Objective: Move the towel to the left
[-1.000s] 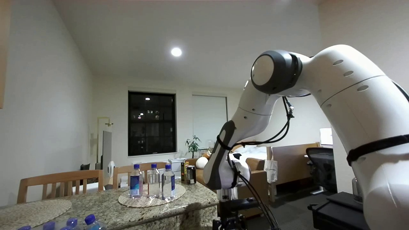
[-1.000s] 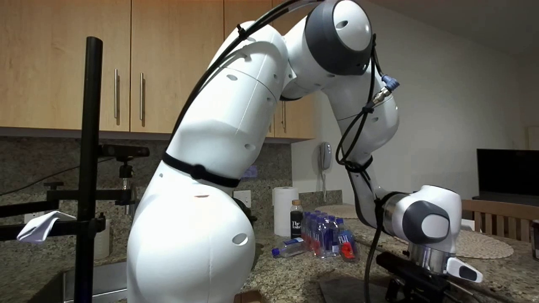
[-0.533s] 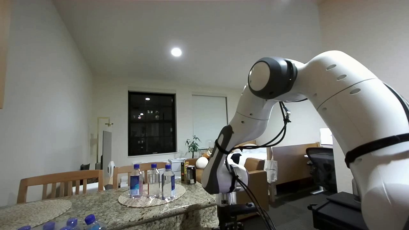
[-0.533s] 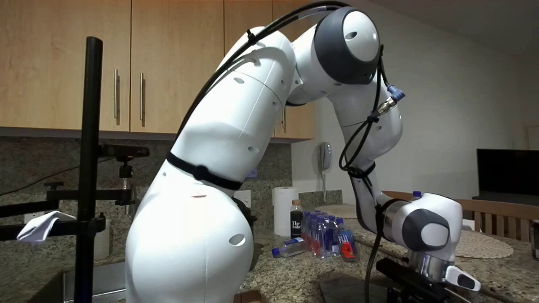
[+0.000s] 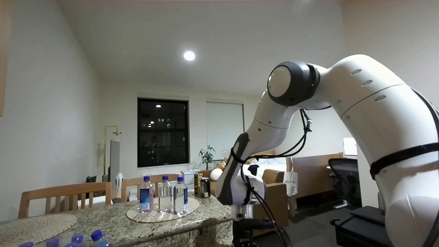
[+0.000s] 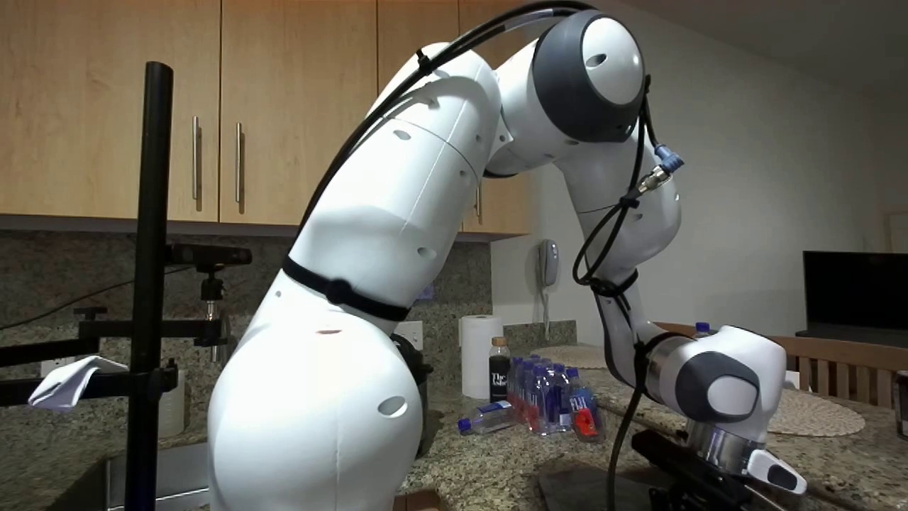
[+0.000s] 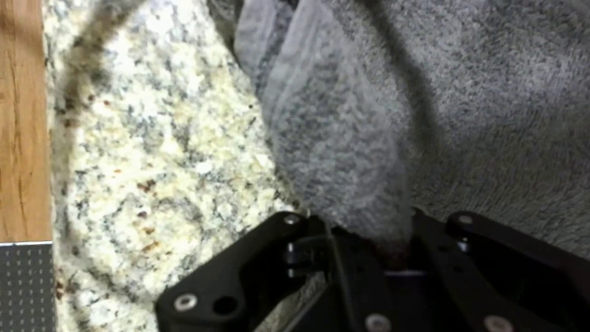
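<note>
Speckled counter (image 7: 175, 138) below; gripper (image 7: 367, 223) narrow, pinching a fold of the grey towel (image 7: 336, 138); rest of the towel spreads to the right in wrist view. Farther out, in an exterior view: three upright bottles (image 5: 165, 195) on a round placemat (image 5: 136, 216).

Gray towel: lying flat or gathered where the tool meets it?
Gathered: in the wrist view, the towel narrows into a fold pinched in the tool.

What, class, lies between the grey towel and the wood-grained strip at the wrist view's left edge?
In the wrist view, speckled stone countertop lies between the grey towel and the wood-grained strip; no object rests on that stretch.
</note>
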You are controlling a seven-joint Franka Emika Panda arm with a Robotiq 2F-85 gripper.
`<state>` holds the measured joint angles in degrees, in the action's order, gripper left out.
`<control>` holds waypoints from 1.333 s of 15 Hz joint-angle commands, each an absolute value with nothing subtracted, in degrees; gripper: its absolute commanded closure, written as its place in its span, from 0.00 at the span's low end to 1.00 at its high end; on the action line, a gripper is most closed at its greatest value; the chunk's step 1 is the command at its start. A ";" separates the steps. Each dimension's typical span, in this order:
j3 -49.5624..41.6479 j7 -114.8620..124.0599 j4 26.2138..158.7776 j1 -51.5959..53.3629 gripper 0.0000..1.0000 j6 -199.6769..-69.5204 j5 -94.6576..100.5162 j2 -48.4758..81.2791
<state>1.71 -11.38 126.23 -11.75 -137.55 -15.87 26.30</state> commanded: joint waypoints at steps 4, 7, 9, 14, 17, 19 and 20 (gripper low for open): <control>3.28 -17.71 124.84 -13.98 0.92 -129.34 -22.23 24.96; 3.32 -18.88 124.86 -13.58 0.92 -128.53 -23.26 24.04; 3.67 -19.43 125.45 -13.31 0.92 -128.82 -23.85 22.91; 4.55 -20.36 126.63 -12.47 0.92 -128.99 -25.71 18.90; 4.63 -19.81 127.80 -11.31 0.92 -130.02 -25.69 15.82; 4.56 -18.66 128.67 -9.82 0.92 -130.32 -25.06 13.93; 4.55 -17.75 129.21 -8.83 0.92 -130.81 -24.78 13.05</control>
